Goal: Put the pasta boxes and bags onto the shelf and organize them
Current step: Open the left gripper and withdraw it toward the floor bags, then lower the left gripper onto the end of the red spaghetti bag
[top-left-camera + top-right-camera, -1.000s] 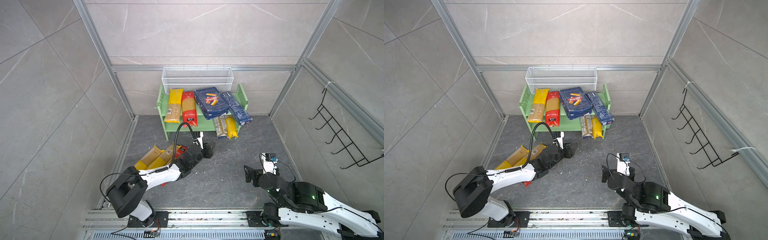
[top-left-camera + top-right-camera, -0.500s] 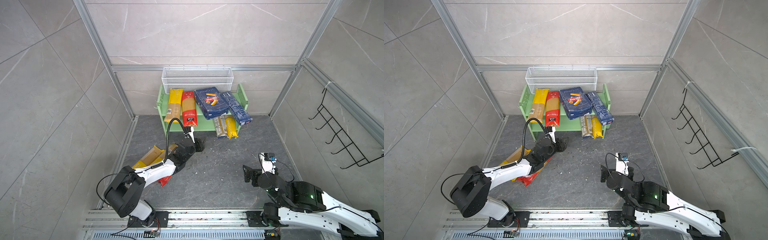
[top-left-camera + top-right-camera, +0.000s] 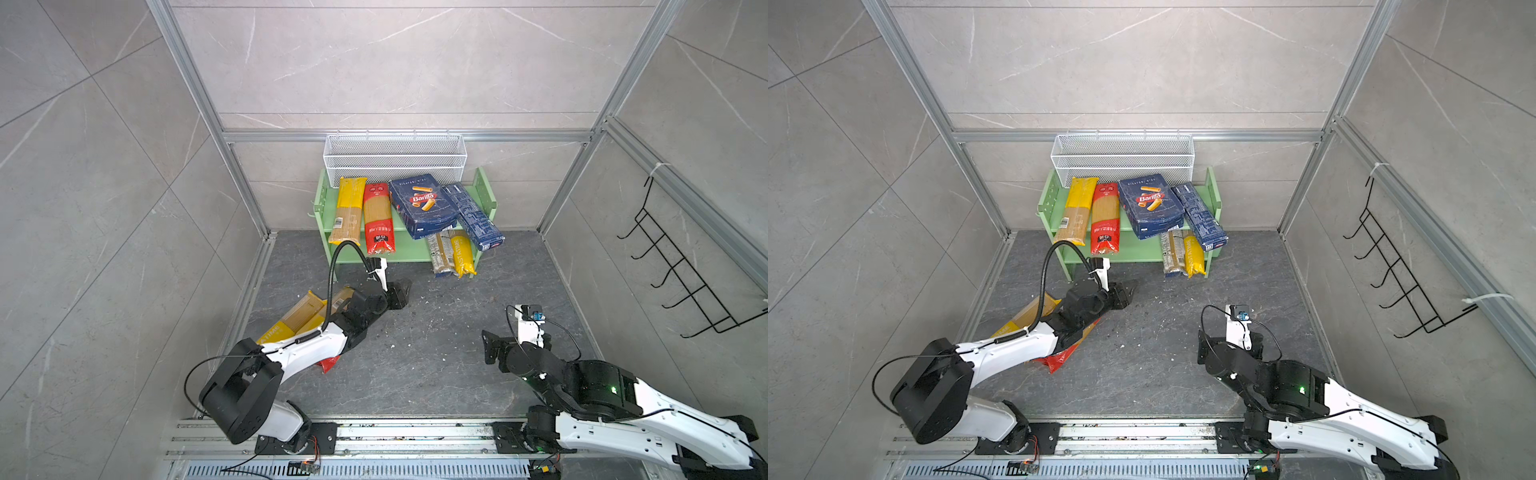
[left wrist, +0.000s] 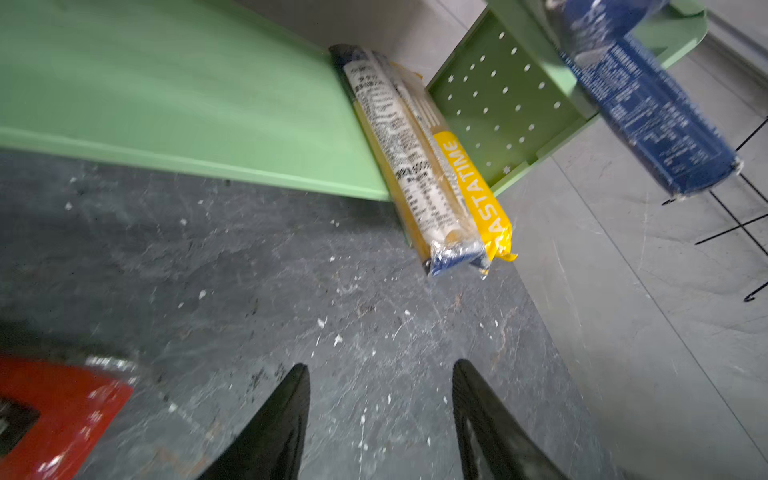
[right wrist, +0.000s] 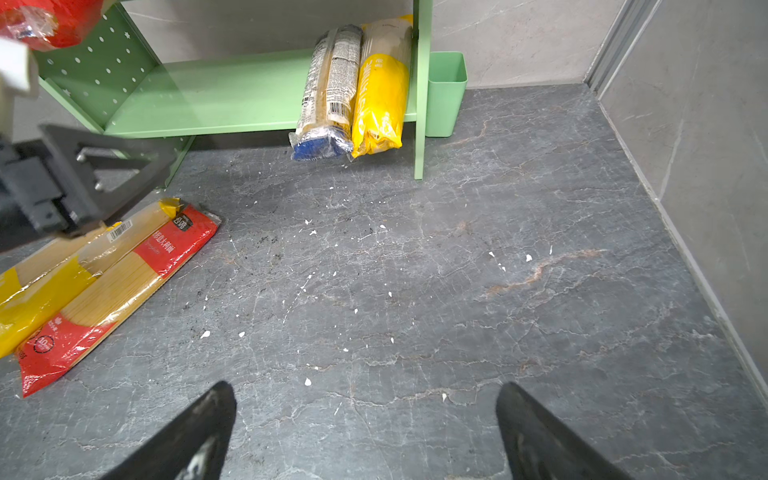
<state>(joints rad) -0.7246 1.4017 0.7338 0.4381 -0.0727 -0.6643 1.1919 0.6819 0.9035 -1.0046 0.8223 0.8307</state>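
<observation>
The left gripper has slid slightly toward the shelf's left end, jaws apart and still empty, so no pick has begun. Three spaghetti bags remain unshelved on the crumb-strewn grey stone floor near its left edge. The right gripper waits, jaws spread wide. Tiled walls enclose everything.
</observation>
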